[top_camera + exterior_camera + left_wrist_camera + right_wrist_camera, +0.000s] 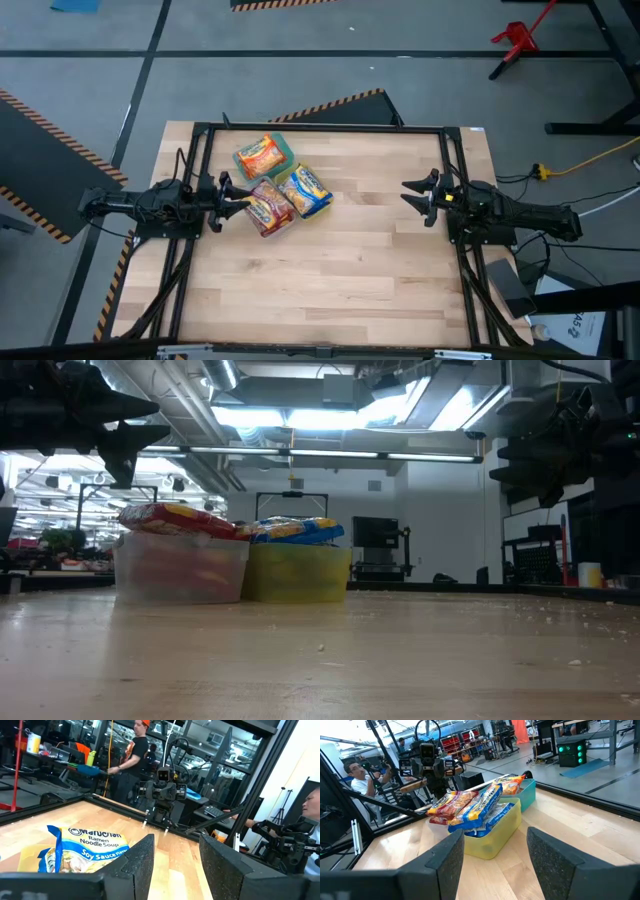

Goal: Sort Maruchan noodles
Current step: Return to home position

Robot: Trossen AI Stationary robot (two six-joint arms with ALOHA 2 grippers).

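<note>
High view has the Maruchan noodles grouped by colour in adjoining bins left of the table's middle: orange packets in the green bin, red-brown packets beside the blue packets. The left gripper is just beside the red-brown pile and the right gripper well apart. Low view shows packets heaped above the clear bin and yellow bin, with both arms held high. Wrist views show each gripper's fingers spread and empty, so the sorting looks finished, the arms parked clear of the piles.
</note>
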